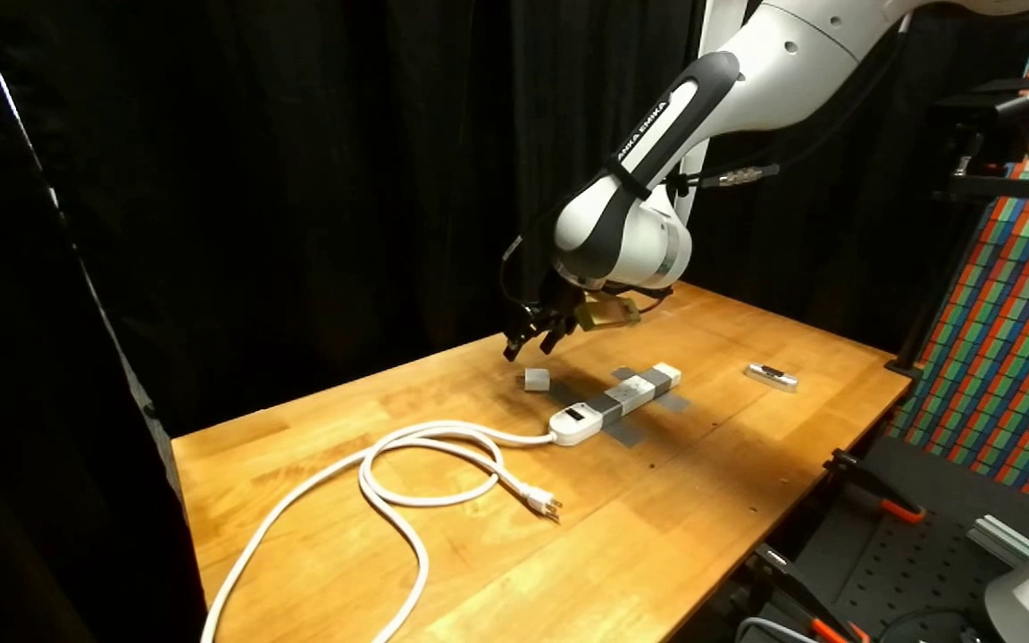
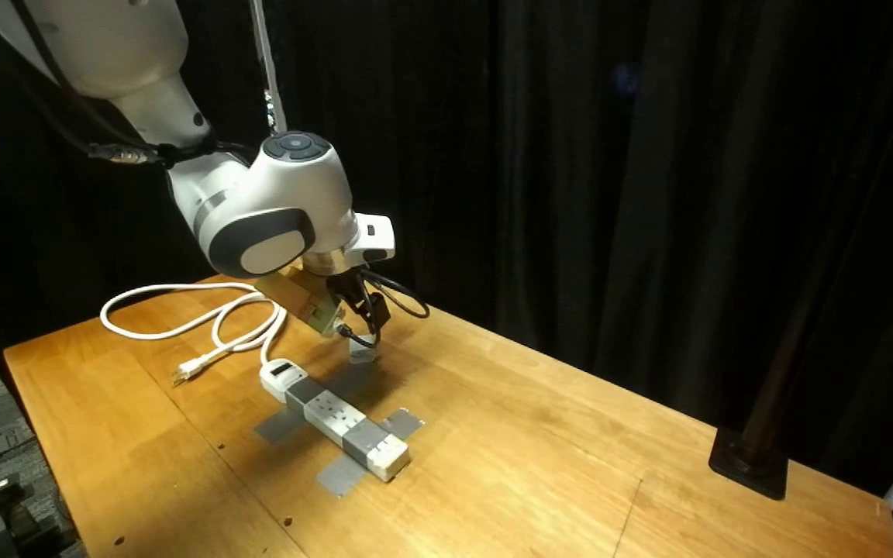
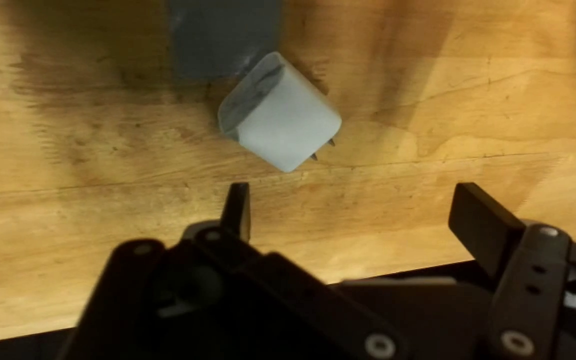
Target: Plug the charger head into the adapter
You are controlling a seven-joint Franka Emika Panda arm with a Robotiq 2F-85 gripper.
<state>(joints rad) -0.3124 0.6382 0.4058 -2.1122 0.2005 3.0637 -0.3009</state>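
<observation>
Gripper (image 3: 352, 200): fingers parted wide, above the table (image 1: 639, 536); body cut off in the wrist view, hard to make out in both exterior views.
Charger head (image 2: 362, 354): on the table, apart from the fingers; part-covered in an exterior view.
Adapter (image 1: 632, 391): left end nearer than the charger head; grey tape (image 1: 604, 408) hides two stretches of its top.
Cable (image 1: 528, 438): white, looped left; cut off at the near edge in an exterior view.
Small silver object (image 1: 772, 376): right; too small to identify.
</observation>
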